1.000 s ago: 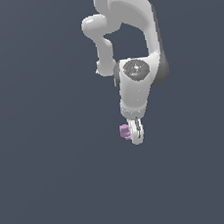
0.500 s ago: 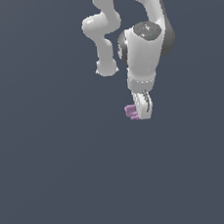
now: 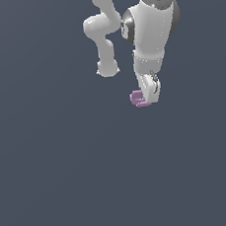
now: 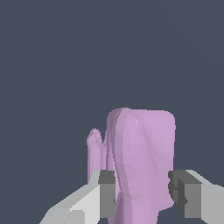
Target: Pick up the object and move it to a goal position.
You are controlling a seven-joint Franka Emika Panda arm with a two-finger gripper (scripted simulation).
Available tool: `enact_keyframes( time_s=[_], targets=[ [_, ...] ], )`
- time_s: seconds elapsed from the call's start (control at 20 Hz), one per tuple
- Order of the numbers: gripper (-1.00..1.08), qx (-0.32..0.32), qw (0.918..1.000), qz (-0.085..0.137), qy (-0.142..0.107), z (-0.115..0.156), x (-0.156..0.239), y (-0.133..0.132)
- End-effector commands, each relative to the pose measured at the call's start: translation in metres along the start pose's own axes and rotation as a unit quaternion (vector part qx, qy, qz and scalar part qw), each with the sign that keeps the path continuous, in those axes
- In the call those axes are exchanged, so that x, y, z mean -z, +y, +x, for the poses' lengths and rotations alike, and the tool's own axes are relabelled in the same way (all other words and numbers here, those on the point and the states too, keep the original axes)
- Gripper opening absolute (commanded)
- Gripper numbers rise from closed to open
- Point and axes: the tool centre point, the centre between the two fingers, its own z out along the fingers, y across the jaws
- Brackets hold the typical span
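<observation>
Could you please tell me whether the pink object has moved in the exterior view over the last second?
Yes. The pink object has shifted toward the exterior view's right and upward, riding with the gripper, judged against the picture frame, since the background shows no fixed landmark.

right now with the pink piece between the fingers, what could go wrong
The pink piece sits between the gripper pads near one end, most of it sticking out beyond them, so it might pivot or slip in transit. In the wrist view a gap shows at one finger, so the hold may be loose.

The arm [image 3: 147, 29] reaches downward, gripper [image 3: 150, 97] fingers closed on the pink piece.
</observation>
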Motion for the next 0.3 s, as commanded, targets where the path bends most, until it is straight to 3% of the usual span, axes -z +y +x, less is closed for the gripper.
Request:
enact_keyframes(
  time_s=[0.0, 0.25],
  targets=[
    [-1.00, 0.000, 1.0000, 0.000, 0.000, -0.0032, 0.0069, 0.0051],
    [-1.00, 0.000, 1.0000, 0.000, 0.000, -0.0062, 0.0125, 0.0085]
  ],
)
